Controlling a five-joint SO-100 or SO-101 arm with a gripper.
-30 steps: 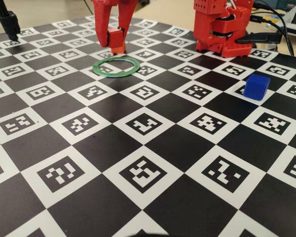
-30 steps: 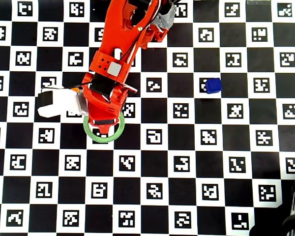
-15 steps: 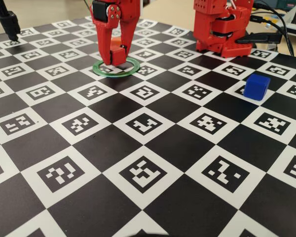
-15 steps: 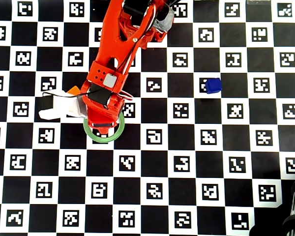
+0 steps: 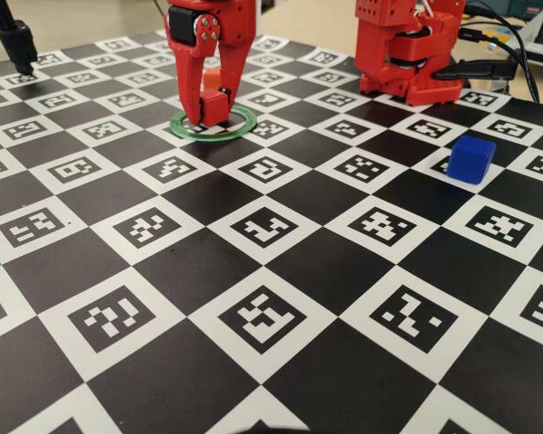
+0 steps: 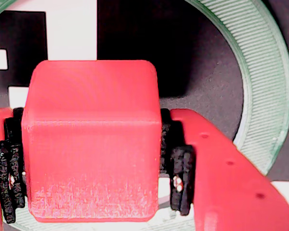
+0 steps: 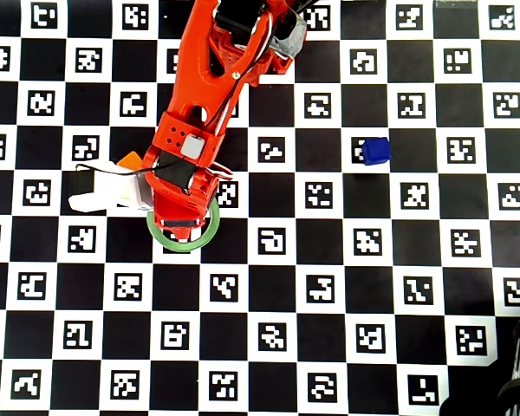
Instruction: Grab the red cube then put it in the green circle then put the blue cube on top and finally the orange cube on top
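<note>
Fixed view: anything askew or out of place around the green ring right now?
Nothing stands out. The small red plastic cube sits squarely in the tool, low inside the flat green ring; the blue cube stands apart, upright.

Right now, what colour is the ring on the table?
Green; the ring shows best in the fixed view.
</note>
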